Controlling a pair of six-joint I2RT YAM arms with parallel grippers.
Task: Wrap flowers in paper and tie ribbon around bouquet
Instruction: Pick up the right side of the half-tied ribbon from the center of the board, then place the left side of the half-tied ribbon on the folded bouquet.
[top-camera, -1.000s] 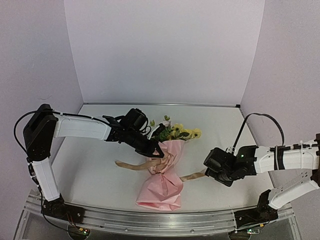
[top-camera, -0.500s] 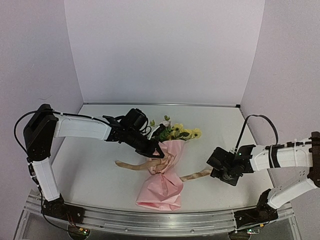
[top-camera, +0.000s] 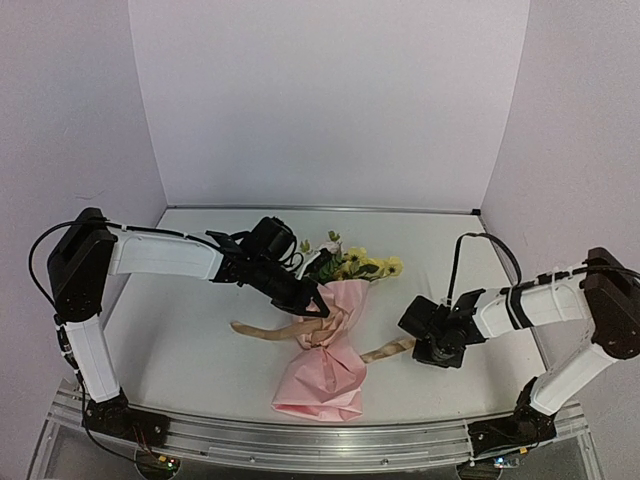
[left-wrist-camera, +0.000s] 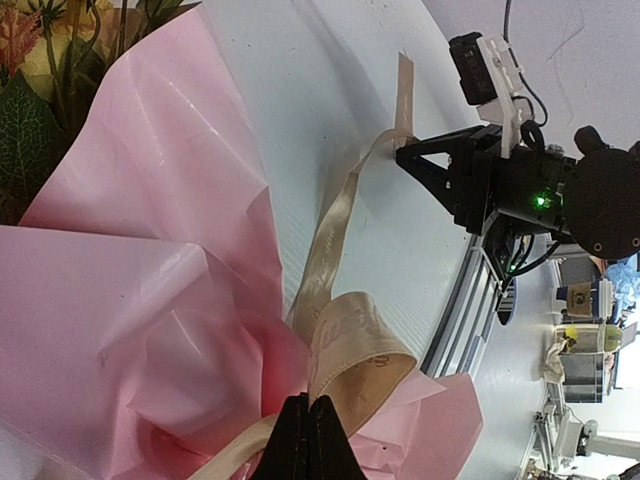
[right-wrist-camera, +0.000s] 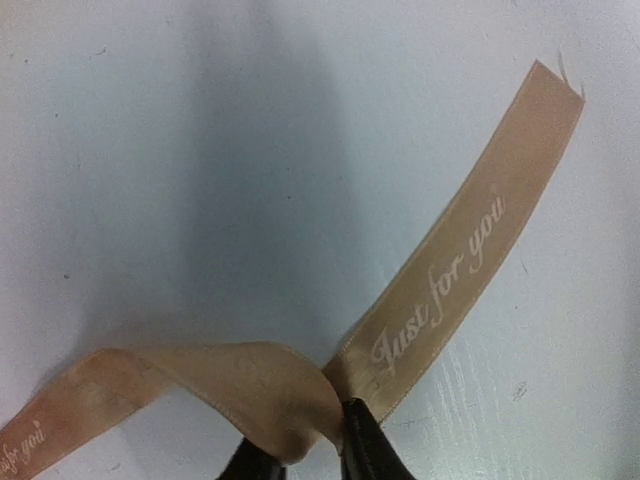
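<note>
Left pincer (left-wrist-camera: 308, 440) is clamped on the ribbon (left-wrist-camera: 335, 215) at the bouquet (top-camera: 325, 375); right pincer (right-wrist-camera: 308, 452) pinches it near its right end.

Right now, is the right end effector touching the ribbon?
Touching. The right wrist view shows the right end effector pinching a fold of the ribbon between its fingertips.

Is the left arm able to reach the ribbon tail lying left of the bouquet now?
Probably yes: the ribbon tail lies on the table close to the left gripper, nothing between. But that gripper is shut on the ribbon at the bouquet, so it must release first.
</note>
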